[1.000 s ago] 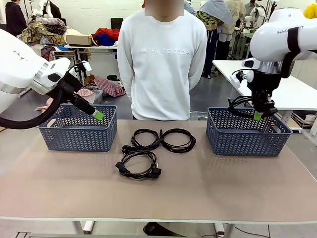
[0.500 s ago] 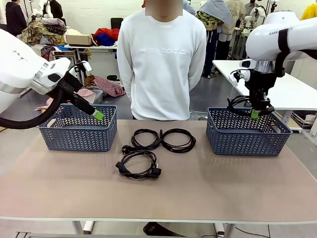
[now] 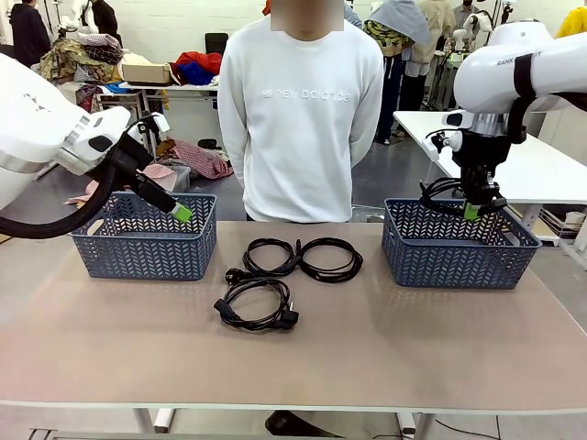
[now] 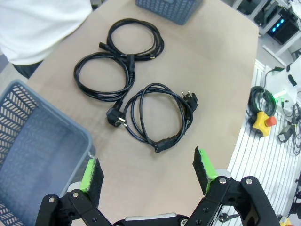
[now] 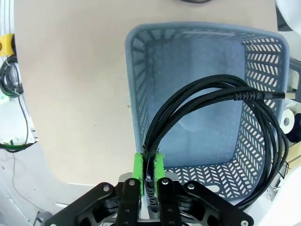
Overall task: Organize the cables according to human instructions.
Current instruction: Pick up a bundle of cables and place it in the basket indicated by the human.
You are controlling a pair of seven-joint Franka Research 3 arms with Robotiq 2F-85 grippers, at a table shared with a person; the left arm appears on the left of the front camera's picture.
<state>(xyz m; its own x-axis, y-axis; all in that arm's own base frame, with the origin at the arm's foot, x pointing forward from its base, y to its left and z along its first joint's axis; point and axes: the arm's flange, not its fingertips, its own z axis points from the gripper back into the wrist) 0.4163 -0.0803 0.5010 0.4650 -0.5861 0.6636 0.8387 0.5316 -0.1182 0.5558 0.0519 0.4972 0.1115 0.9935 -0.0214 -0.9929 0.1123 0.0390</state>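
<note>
Right wrist view: right gripper (image 5: 148, 157), shut on a coiled cable (image 5: 202, 99), hangs it over the right basket (image 5: 134, 84), apparently to drop it in; left gripper (image 4: 148, 165) hovers wide open, empty; three cables (image 3: 287, 318) lie mid-tabletop (image 3: 413, 348).

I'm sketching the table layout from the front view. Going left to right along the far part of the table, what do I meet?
left blue basket → left cable coil → right cable coil → right blue basket. The nearer coil overlaps the left one sideways, so it is left out.
</note>
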